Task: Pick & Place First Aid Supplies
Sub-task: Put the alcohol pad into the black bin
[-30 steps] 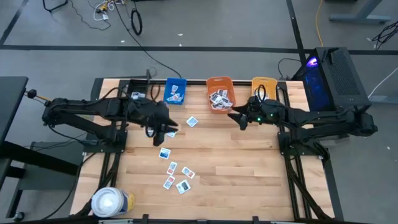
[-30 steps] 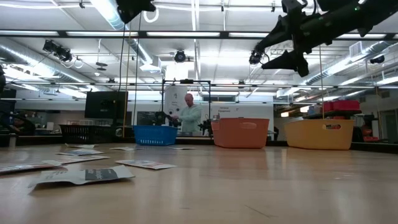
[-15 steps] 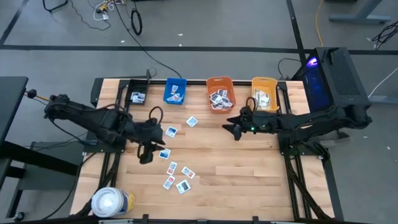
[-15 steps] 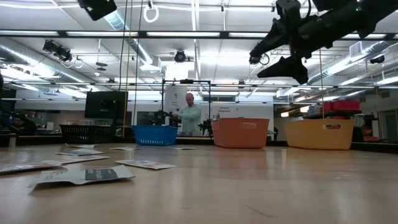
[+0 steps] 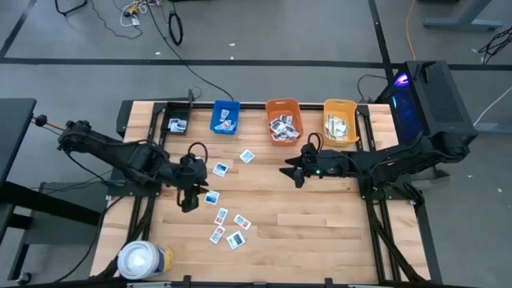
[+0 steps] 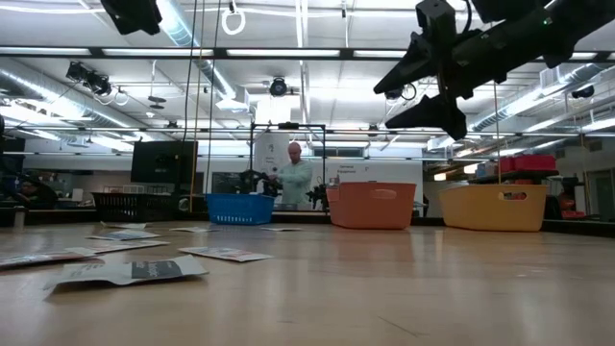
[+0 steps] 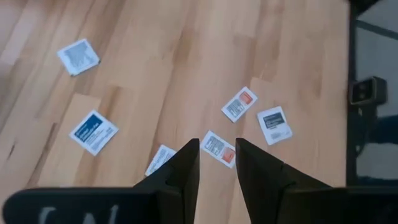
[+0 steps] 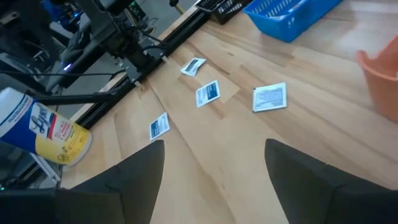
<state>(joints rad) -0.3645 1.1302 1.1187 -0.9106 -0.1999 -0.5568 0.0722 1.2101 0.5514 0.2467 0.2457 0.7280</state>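
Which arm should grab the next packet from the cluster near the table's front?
Left, probably. The left gripper hangs beside the loose packets, empty and partly open; the right gripper is open but farther off, near the orange bin.

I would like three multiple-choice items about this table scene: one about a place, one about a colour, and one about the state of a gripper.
1. Where does the white-lidded wipes canister stand on the table, seen from above?
A. near corner on the left arm's side
B. inside the orange bin
C. beside the yellow bin

2. Which colour has the middle bin of the three in the far row?
A. blue
B. orange
C. green

3. How are the fingers of the right gripper?
A. shut on a packet
B. shut and empty
C. open, holding nothing

Answers:
1 A, the high view shows it at the table's near left corner.
2 B, the orange one stands between the blue bin and the yellow bin.
3 C, the right wrist view shows a wide bare gap between them.
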